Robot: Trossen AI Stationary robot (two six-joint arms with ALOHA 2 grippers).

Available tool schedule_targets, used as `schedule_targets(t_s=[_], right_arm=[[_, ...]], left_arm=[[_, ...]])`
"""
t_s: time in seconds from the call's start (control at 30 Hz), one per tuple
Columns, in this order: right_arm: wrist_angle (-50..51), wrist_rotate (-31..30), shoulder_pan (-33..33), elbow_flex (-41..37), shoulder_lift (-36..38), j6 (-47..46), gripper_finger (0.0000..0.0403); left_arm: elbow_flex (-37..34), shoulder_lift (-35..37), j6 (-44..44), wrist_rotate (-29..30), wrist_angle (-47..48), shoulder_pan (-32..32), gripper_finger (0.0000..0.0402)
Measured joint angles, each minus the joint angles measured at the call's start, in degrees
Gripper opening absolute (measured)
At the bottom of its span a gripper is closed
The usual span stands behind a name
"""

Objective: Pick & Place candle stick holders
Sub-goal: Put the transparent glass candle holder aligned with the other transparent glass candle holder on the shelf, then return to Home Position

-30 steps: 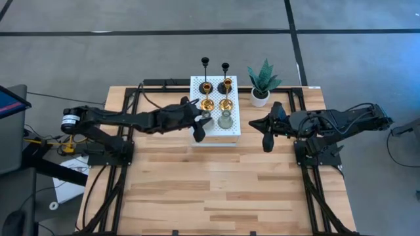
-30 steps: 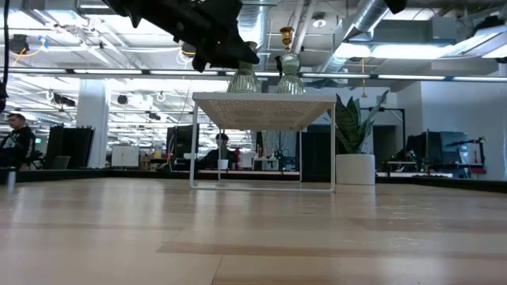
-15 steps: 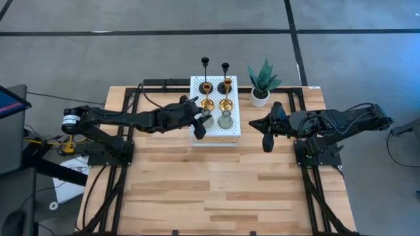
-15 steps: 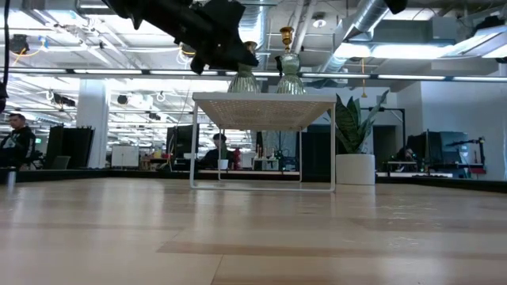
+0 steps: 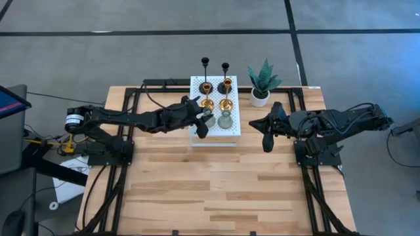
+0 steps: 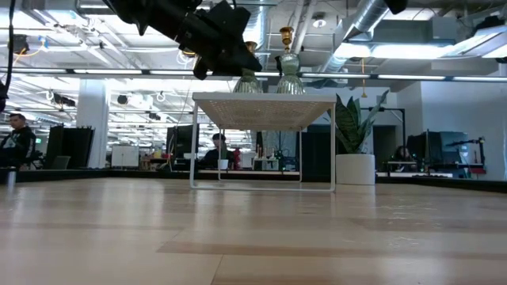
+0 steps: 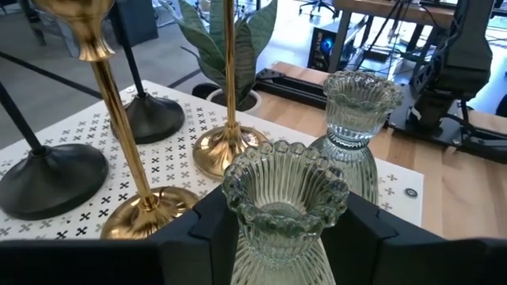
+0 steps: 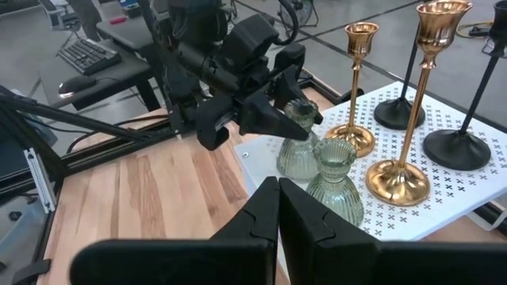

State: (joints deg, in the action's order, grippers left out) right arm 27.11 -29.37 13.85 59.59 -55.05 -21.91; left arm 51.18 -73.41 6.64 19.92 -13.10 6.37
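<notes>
A white perforated stand [image 5: 233,134] at the table's far middle carries two slim black holders [image 5: 205,63], two gold ones [image 5: 227,103] and a squat pale grey-green one [image 5: 225,121]. A second pale grey-green holder [image 7: 285,198] stands upright at the stand's near left corner. My left gripper [image 5: 202,120] reaches in from the table's left and is opening around it. My right gripper [image 5: 266,137] hangs shut to the right of the stand, off the table, with nothing in it. My left gripper has the pale grey-green holder between its two fingers [image 7: 210,229], on the ribbed body [image 7: 242,261] just under the scalloped cup. The fingers come almost level from the table's left. The holder is upright, its foot [image 8: 295,168] on the stand's top.
A green potted plant in a white pot [image 5: 261,84] stands right of the stand. The other pale holder [image 7: 360,119] and a gold one [image 7: 226,150] are close beside the one between my left gripper's fingers. Bare wooden tabletop [image 5: 216,190] fills the near half. People sit in the room behind [image 6: 16,134].
</notes>
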Motion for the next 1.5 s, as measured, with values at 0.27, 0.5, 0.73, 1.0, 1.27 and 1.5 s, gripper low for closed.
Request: schedule_targets(t_s=[0.27,0.5,0.73,1.0,1.27,1.5], right_arm=[[1.0,0.0,0.0,0.0,0.0,0.0,0.0000],[1.0,0.0,0.0,0.0,0.0,0.0,0.0000],[1.0,0.0,0.0,0.0,0.0,0.0,0.0000],[1.0,0.0,0.0,0.0,0.0,0.0,0.0000],[1.3,1.4,0.0,0.0,1.0,0.0,0.0000],[0.9,1.4,0.0,0.0,4.0,3.0,0.0000]], left_arm=[[-0.2,0.5,0.7,-0.7,0.9,-0.3,0.0154],[-0.2,0.5,1.8,-1.5,0.7,-0.3,0.0151],[-0.2,0.5,1.9,-1.4,0.7,-0.3,0.0200],[-0.2,1.7,1.9,-2.5,1.1,-0.5,0.0259],[-0.2,8.1,1.8,-3.0,4.2,-3.2,0.0275],[-0.2,15.7,1.2,-3.2,5.9,-5.9,0.0273]])
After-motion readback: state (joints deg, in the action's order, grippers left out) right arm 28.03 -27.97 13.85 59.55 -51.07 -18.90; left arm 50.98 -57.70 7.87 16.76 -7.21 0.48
